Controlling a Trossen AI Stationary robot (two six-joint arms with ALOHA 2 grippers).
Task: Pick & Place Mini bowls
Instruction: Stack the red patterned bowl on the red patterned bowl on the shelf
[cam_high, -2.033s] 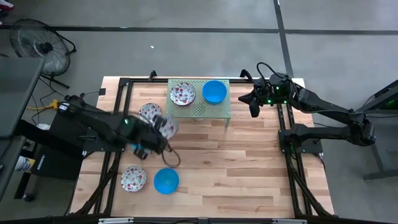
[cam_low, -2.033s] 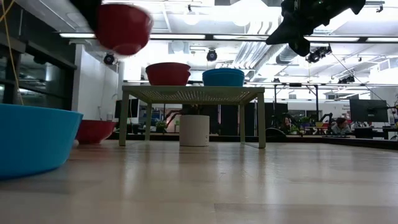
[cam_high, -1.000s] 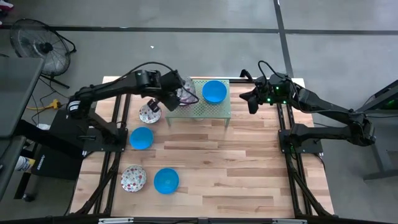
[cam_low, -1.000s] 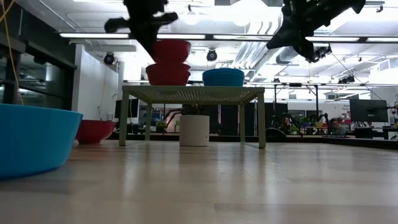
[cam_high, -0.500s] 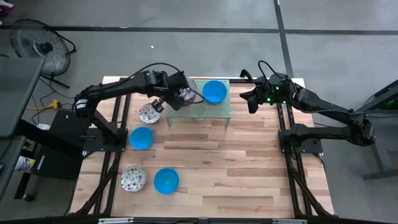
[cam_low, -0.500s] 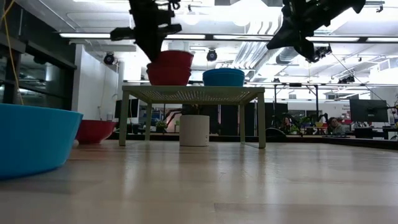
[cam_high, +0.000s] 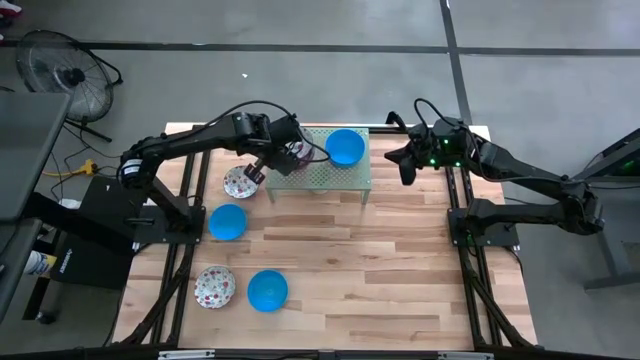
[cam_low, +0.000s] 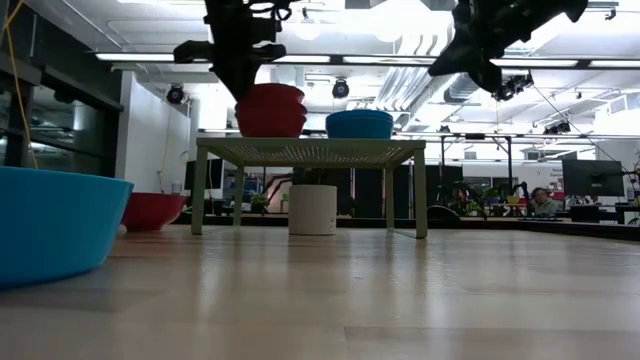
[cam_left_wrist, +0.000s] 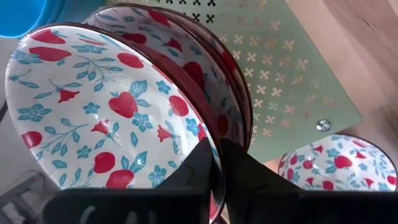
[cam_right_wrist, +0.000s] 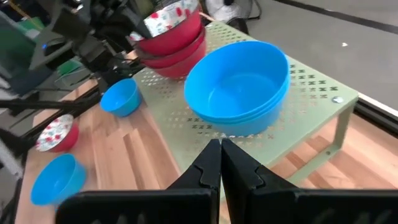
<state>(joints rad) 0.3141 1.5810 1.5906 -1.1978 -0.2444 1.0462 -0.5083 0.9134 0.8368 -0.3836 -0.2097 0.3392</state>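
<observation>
Landmark: pale green rack (cam_high: 345, 178). Left of the rack, four bowls rest on the table: a floral bowl (cam_high: 240, 182) nearest it, a blue bowl (cam_high: 227, 221), a second floral bowl (cam_high: 214, 287) and a second blue bowl (cam_high: 267, 290). The left gripper (cam_left_wrist: 216, 163) grips the rim of the top floral bowl (cam_left_wrist: 106, 118), nested in the floral stack (cam_low: 270, 110) on the rack's left half. Stacked blue bowls (cam_right_wrist: 239, 84) occupy its right half. The right gripper (cam_right_wrist: 220, 163) hangs right of the rack, fingers together, empty.

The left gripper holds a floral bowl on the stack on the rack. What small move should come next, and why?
Probably open the left gripper: its fingers pinch the rim of the top floral bowl, which appears nested on the stack on the green rack.
</observation>
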